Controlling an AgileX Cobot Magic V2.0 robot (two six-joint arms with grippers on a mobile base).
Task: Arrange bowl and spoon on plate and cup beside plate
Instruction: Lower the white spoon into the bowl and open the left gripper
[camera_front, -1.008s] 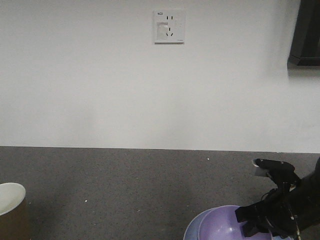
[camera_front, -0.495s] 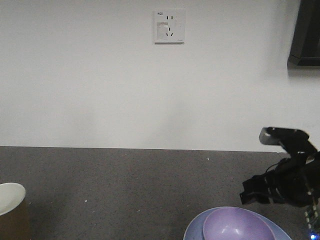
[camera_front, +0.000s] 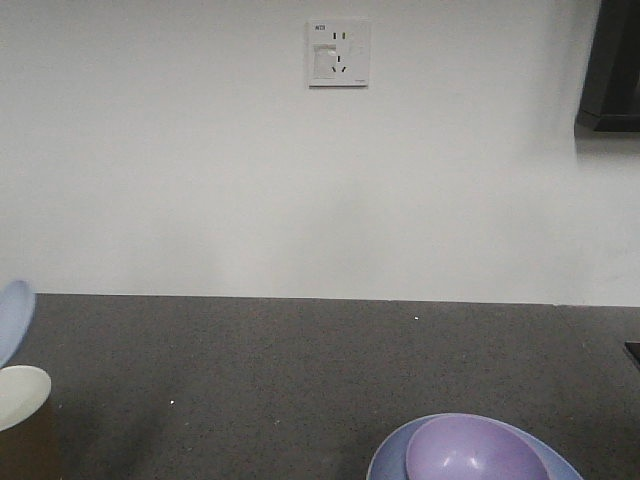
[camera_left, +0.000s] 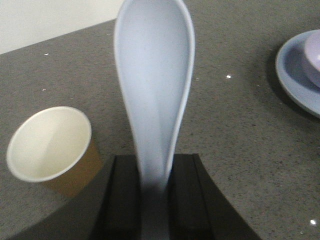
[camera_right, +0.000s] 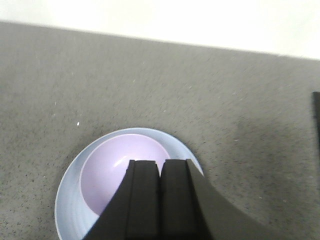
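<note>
Left wrist shows left fingers (camera_left: 125, 200) clamping the spoon (camera_left: 155, 75), handle hidden; right fingers (camera_right: 142, 200) together, overlapping bowl (camera_right: 112, 167).

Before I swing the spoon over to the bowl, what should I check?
1. Grip on the spoon by the left hand: ok, handle clamped, scoop pointing out.
2. The bowl seated on the plate: ok.
3. Inside of the bowl empty: ok, as far as it shows.
4. The cup upright, apart from the spoon: ok.
5. The right hand clear of the bowl: ok; it is shut and empty, raised well above the bowl.
</note>
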